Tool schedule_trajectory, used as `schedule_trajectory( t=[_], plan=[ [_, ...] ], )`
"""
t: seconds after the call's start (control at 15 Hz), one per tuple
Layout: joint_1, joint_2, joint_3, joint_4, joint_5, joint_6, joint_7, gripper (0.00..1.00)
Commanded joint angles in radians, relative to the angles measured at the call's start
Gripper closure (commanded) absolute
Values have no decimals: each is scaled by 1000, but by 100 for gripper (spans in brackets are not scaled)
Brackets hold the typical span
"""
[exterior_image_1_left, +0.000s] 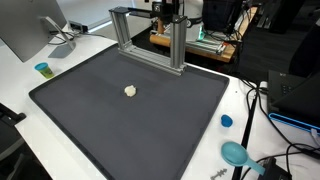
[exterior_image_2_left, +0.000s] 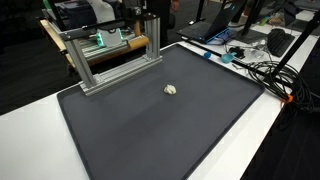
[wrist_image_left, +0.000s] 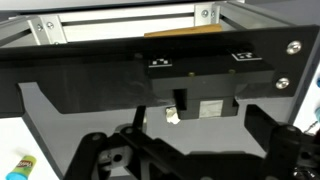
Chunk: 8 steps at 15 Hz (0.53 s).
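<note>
A small cream-white lump (exterior_image_1_left: 130, 90) lies alone on the dark grey mat (exterior_image_1_left: 110, 125), left of its middle; it also shows in the other exterior view (exterior_image_2_left: 170, 89) and small in the wrist view (wrist_image_left: 172, 117). My gripper (exterior_image_1_left: 171, 12) hangs high behind the aluminium frame (exterior_image_1_left: 150, 45) at the mat's far edge, well away from the lump, as the second exterior view shows (exterior_image_2_left: 150, 15). In the wrist view its dark fingers (wrist_image_left: 200, 142) stand wide apart with nothing between them. A dark bar crosses that view and hides part of the mat.
A monitor (exterior_image_1_left: 30, 25) and a small yellow-green tub with a blue lid (exterior_image_1_left: 42, 69) stand beside the mat. A blue cap (exterior_image_1_left: 226, 121), a teal bowl-like thing (exterior_image_1_left: 236, 153) and cables (exterior_image_2_left: 262, 70) lie on the white table on the opposite side. A small grey screw-like piece (wrist_image_left: 20, 165) lies off the mat.
</note>
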Motion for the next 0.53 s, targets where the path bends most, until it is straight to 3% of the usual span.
schedule_trajectory(
  t=[0.0, 0.2, 0.47],
  plan=[
    [27, 38, -4, 2, 57, -1, 11, 1],
    [22, 44, 14, 1, 72, -34, 52, 9],
    [22, 33, 35, 2, 74, -71, 90, 9]
  ],
)
